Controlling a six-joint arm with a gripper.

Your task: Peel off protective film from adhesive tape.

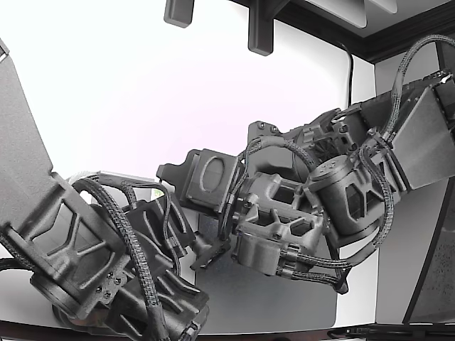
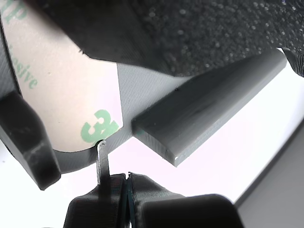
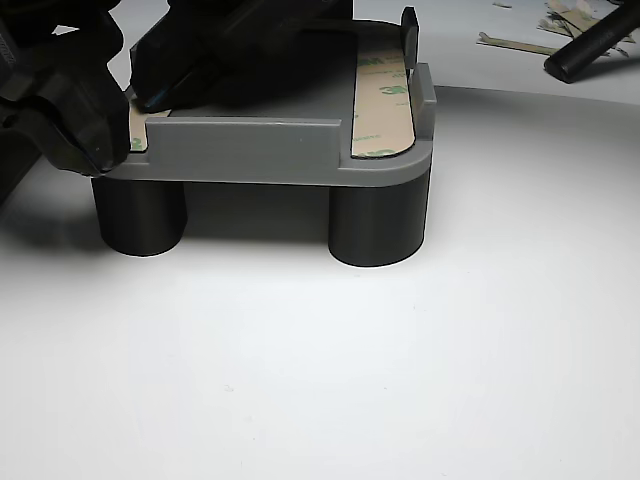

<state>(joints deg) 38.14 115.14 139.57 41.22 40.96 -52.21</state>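
Exterior view is mostly filled by two dark arms [image 1: 284, 206] draped in braided cables, crowding together over a white desk [image 1: 128, 85]; their working ends meet low in the middle, too tangled to read from here.

From the other view, a grey fixture [image 3: 250, 150] stands on dark round legs [image 3: 378, 225] on the desk. A strip of adhesive tape [image 3: 383, 105] with its tan, green-printed protective film runs along the fixture's edge on that view's right. A second strip [image 2: 66, 95] lies at the opposite edge, half hidden under the black tooling. Curled scraps of film [image 3: 560, 20] lie at the desk's far right corner in that view.

Up close in the wrist view, the gripper [image 2: 124, 183] shows two thin fingers [image 2: 102, 164] nearly pressed together just beside the rounded end of the film; whether they have pinched any of it I cannot tell.
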